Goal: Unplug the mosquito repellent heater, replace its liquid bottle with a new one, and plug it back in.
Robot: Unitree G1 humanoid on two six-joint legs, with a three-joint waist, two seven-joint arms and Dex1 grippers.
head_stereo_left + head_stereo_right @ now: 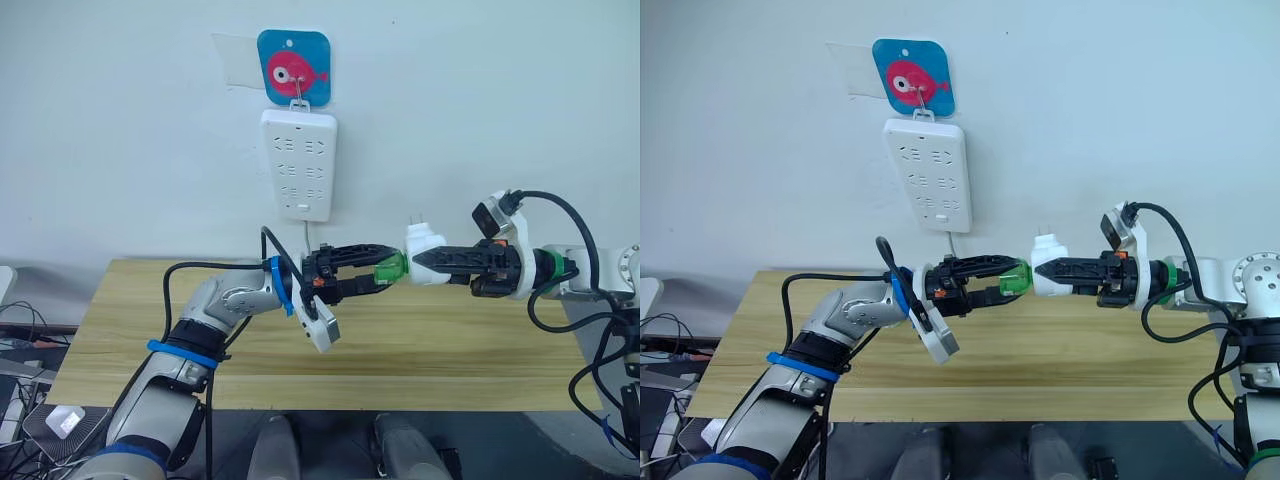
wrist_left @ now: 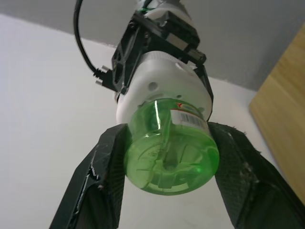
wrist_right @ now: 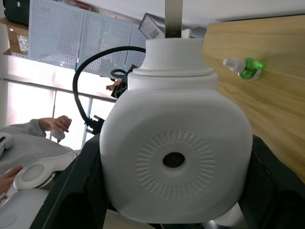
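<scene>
The white mosquito repellent heater (image 1: pixel 424 243) hangs in the air above the wooden table (image 1: pixel 450 350), prongs pointing up, with my right gripper (image 1: pixel 418 262) shut on it. In the right wrist view its round face with the centre hole (image 3: pixel 174 160) sits between the black fingers. A green liquid bottle (image 1: pixel 391 268) sticks out of the heater toward my left arm. My left gripper (image 1: pixel 384 270) is shut on this bottle, and its fingers (image 2: pixel 107 167) press both sides of the bottle (image 2: pixel 169 152). A second green bottle with a white top (image 3: pixel 245 68) stands on the table.
A long white power strip (image 1: pixel 298 165) hangs on the wall under a blue fish hook (image 1: pixel 293 66), above and to the left of the grippers. A person's hands (image 3: pixel 52 126) hold a controller in the background of the right wrist view.
</scene>
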